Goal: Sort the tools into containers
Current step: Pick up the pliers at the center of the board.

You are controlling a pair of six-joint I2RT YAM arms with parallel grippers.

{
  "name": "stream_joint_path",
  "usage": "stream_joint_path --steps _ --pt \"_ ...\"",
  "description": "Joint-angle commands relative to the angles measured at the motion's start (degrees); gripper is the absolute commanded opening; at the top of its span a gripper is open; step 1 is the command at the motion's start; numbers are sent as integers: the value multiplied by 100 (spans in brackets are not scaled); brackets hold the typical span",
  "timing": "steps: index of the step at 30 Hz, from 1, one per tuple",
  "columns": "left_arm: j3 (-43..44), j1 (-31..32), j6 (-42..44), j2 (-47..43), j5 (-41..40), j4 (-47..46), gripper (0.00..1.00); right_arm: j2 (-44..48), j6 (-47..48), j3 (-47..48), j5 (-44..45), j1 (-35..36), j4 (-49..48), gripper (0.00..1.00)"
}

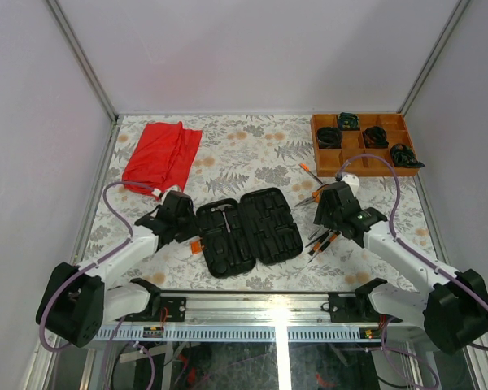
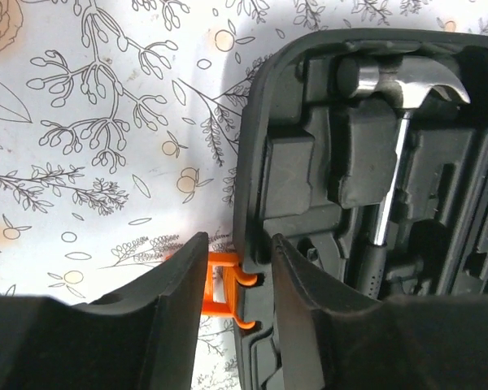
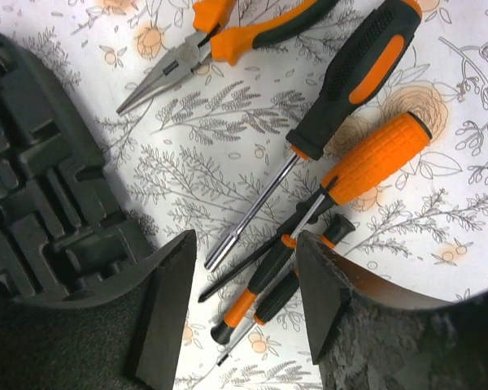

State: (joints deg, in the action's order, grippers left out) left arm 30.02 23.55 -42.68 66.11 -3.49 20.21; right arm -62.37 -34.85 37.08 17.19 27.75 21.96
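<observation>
Right hand (image 3: 242, 252) apart over the small screwdrivers (image 3: 242, 307): I would centre one handle between its fingers (image 3: 167, 309) before closing; left hand (image 2: 240, 244), apart, straddles the case (image 2: 309, 162) rim.

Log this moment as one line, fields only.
hammer seated in case | left claw open astride latch | right claw open over screwdrivers | pliers loose on table

Black tool case (image 1: 252, 231), orange latch (image 2: 224, 284); silver-headed hammer (image 2: 407, 81); orange-and-black screwdrivers (image 3: 358, 73), pliers (image 3: 228, 36); red cloth (image 1: 161, 156); floral-print table (image 1: 252, 150); orange-brown tray (image 1: 372, 162), black coils (image 1: 328, 136).
</observation>
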Motion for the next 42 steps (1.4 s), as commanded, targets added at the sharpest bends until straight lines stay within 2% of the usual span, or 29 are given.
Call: stream_joint_path --steps 1,6,11,18,23,29,35,42 --pt "349 -48 128 -286 -40 453 38 -189 -141 122 -86 -175 -617 59" --pt "645 -46 175 -504 -74 782 45 -359 -140 256 -196 -260 -915 60" --pt "918 -44 275 -684 104 1052 46 -696 487 685 -249 -407 -740 63" --pt "1372 -45 643 -836 616 1429 45 -1690 1366 1583 -613 -746 -444 64" --pt "1716 -44 954 -957 680 1769 46 -2399 1621 2187 -929 -953 -367 64" --pt "1672 -38 1021 -1192 684 1754 47 -3109 2097 2837 -1219 -1017 30 63" --pt "1655 -36 1015 -1193 654 1726 47 -3100 2456 2905 -1402 -1018 -73 65" --pt "1660 -40 1042 -1239 690 1705 47 -2749 2348 2764 -1145 -1017 -891 64"
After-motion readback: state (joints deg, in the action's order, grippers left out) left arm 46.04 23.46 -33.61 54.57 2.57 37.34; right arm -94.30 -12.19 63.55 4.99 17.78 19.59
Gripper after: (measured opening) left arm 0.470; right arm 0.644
